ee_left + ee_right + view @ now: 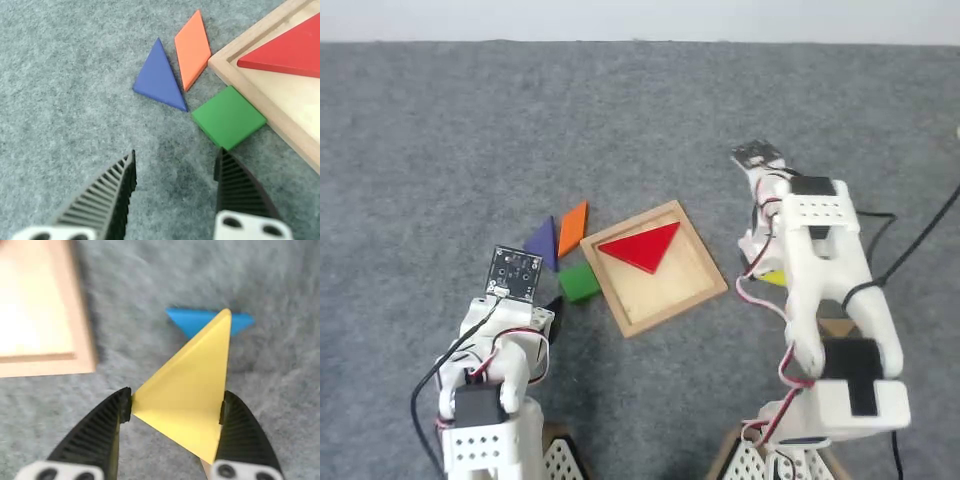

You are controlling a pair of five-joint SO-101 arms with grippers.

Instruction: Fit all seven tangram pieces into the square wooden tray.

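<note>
- Wooden tray: the landmark, lying turned corner-on to the arms on the grey mat
- Red triangle: flat inside the tray, in the half farther from the arms; the nearer half of the floor is bare wood
- Green square: outside the tray, one edge along the outer rim, touching it or very nearly
- Orange parallelogram: outside the tray, one tip just beside the tray's corner
- Indigo triangle: beyond the parallelogram from the tray, close beside it; one tip nearly meets a corner of the green square
- Left gripper: fingers spread apart and holding nothing, above bare mat just short of the green square, on the same side of the tray as these three pieces
- Right gripper: on the tray's opposite side, closed on the yellow triangle, one finger against each of two edges
- Light blue triangle: on the mat beyond the yellow triangle, partly hidden by its tip, well apart from the tray
- A strip of bare mat separates the tray's rim from the yellow triangle
</note>
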